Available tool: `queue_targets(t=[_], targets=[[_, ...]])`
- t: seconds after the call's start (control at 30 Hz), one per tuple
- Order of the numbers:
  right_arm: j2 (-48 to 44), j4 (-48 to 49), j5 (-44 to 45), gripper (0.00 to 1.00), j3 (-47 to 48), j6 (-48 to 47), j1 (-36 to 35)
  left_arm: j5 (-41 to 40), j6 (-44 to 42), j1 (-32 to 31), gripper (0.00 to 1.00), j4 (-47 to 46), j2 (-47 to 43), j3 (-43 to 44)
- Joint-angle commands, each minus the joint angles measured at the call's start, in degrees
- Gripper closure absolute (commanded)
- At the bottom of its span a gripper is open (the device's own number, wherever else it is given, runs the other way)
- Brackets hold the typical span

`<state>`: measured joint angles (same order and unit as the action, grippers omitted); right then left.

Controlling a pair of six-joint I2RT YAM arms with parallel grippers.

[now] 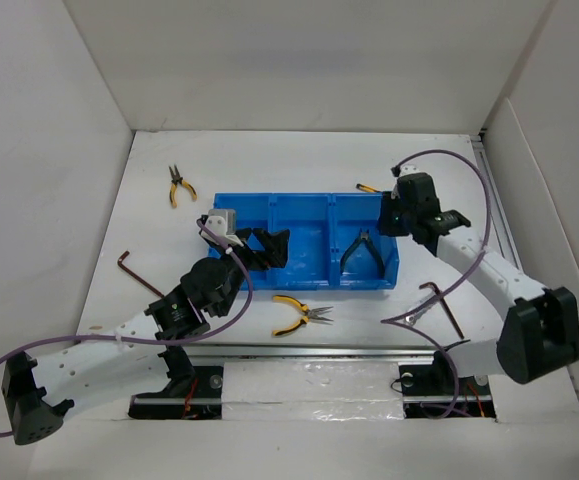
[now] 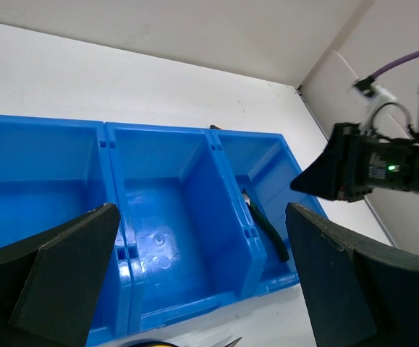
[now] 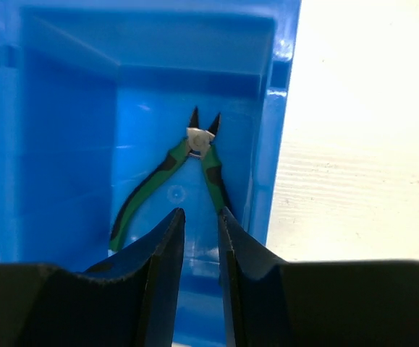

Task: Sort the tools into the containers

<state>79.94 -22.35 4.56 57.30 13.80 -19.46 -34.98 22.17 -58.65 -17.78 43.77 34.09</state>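
Note:
The blue three-compartment tray (image 1: 309,205) stands mid-table. Green-handled pliers (image 1: 362,252) (image 3: 198,141) (image 2: 267,231) lie in its right compartment. My right gripper (image 1: 387,218) (image 3: 200,215) hovers over that compartment's right end, jaws slightly open with nothing between them. My left gripper (image 1: 269,245) (image 2: 202,217) is wide open and empty above the tray's left and middle compartments, which show no tools. Yellow-handled pliers (image 1: 299,313) lie in front of the tray, and a second pair (image 1: 176,186) lies at the back left. A yellow-and-black stick tool (image 1: 367,187) peeks out behind the tray.
A dark hex key (image 1: 134,270) lies left of the tray. Another hex key (image 1: 447,305) and a silver metal piece (image 1: 409,317) lie at the front right, beside my right arm. White walls enclose the table on the left, back and right.

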Motion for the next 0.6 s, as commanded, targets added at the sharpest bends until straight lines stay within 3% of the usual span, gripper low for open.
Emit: queue_targets(t=[0.0,0.2,0.37,0.57], targets=[[-8.3,1.1,0.5,0.69,4.1,1.7,1.0,-0.3,0.0,0.1,0.01,-2.4,-0.9,-0.7],[-16.7,3.5,-1.4,0.65,9.7,4.4,7.4,-0.5,0.3,0.1,0.01,-2.9,-0.6,-1.0],[-5.6,2.1,-1.7,0.44,25.1,0.5,10.3,-0.5,0.4,0.1,0.01,-2.8,1.0,-0.3],[5.6,13.5,-8.5,0.34,29.9,-9.1,14.5,0.7,1.4,0.1,0.01,-2.5,0.4,-0.5]])
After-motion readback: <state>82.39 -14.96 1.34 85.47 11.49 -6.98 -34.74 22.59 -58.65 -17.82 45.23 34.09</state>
